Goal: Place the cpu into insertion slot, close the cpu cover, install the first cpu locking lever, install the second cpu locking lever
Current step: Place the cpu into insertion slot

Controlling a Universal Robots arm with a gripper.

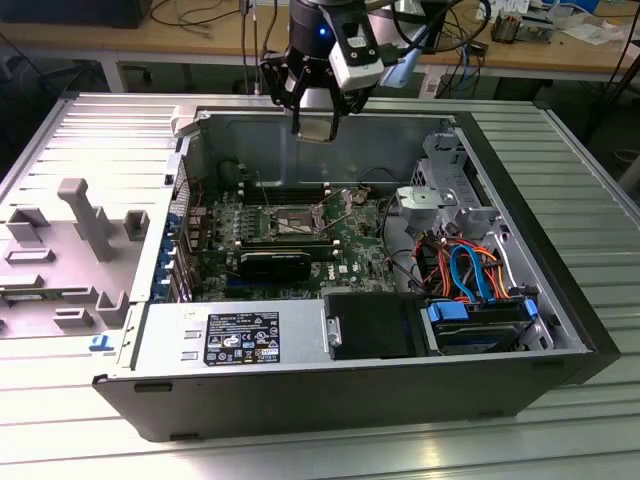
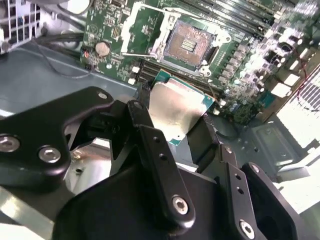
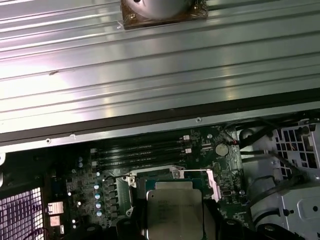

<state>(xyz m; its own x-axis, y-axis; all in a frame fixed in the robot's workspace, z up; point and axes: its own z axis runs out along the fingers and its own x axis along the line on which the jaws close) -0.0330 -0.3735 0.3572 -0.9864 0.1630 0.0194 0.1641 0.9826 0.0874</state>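
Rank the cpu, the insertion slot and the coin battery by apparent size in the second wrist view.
1. cpu, largest perhaps only because it is nearest the camera
2. insertion slot
3. coin battery

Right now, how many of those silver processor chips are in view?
1: the cpu, gripped by the end effector over the open case. The insertion slot lies empty; any others would be hidden.

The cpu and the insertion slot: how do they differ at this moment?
The cpu has a plain silver top edged in green; the insertion slot shows a dark pin field framed in silver metal. The cpu hangs above the motherboard, clamped in the end effector; the insertion slot sits on the board, uncovered and empty. Both are square.
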